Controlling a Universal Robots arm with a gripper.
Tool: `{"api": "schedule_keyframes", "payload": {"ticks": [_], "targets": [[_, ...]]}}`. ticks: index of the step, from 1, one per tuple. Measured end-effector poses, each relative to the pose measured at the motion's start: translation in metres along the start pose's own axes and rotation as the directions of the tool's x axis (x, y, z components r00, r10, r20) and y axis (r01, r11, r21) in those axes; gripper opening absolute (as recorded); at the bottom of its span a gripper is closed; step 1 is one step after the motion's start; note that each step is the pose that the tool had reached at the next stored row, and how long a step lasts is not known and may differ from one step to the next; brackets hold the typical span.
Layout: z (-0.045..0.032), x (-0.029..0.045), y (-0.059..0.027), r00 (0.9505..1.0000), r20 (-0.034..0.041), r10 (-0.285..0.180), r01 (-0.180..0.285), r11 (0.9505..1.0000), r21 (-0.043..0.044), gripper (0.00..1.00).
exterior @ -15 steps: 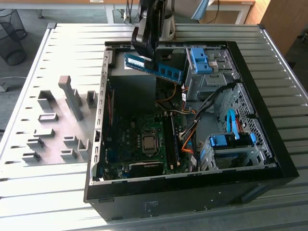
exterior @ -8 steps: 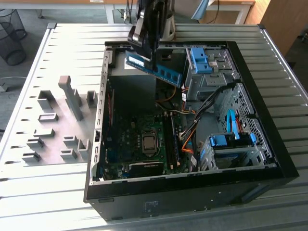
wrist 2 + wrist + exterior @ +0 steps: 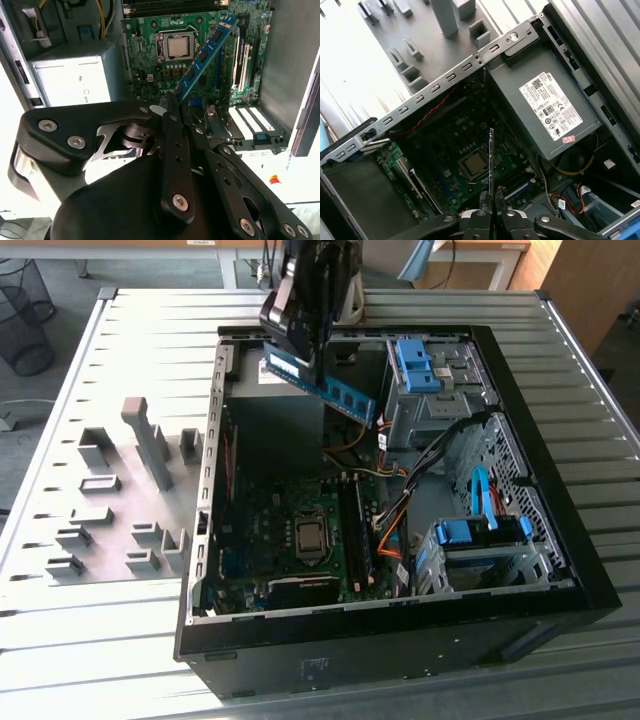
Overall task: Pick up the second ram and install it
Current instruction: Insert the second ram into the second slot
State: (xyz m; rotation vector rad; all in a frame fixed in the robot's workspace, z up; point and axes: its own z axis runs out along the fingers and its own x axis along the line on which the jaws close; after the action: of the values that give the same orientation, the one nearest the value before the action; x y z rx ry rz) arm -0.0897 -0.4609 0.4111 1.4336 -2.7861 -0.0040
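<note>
The second ram (image 3: 335, 390), a thin blue stick with black chips, hangs in the air over the back part of the open computer case (image 3: 560, 570). My gripper (image 3: 316, 372) is shut near the middle of it. In the second wrist view the ram (image 3: 206, 51) slants away from the gripper (image 3: 172, 107) above the green motherboard (image 3: 150, 45). In the first wrist view the ram (image 3: 491, 155) appears edge-on, rising from the gripper (image 3: 490, 199) over the processor socket (image 3: 472, 164). The long black memory slots (image 3: 355, 530) lie beside the socket, well below the stick.
A grey power supply (image 3: 545, 100) fills a case corner. Blue drive cages (image 3: 420, 365) (image 3: 480, 535) and orange and black cables (image 3: 395, 505) crowd the exterior view's right of the case. Grey fixture blocks (image 3: 130, 490) stand on the slatted table at that view's left.
</note>
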Motion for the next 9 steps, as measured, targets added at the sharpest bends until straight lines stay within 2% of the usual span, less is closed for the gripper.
{"api": "schedule_keyframes", "payload": {"ticks": [5, 9], "targets": [[0.0003, 0.0, 0.0, 0.9987, 0.0003, 0.051, -0.051, 0.9987, -0.0003, 0.14], [0.0005, 0.0, 0.0, 0.9958, 0.0005, 0.092, -0.092, 0.9958, -0.0006, 0.14]]}}
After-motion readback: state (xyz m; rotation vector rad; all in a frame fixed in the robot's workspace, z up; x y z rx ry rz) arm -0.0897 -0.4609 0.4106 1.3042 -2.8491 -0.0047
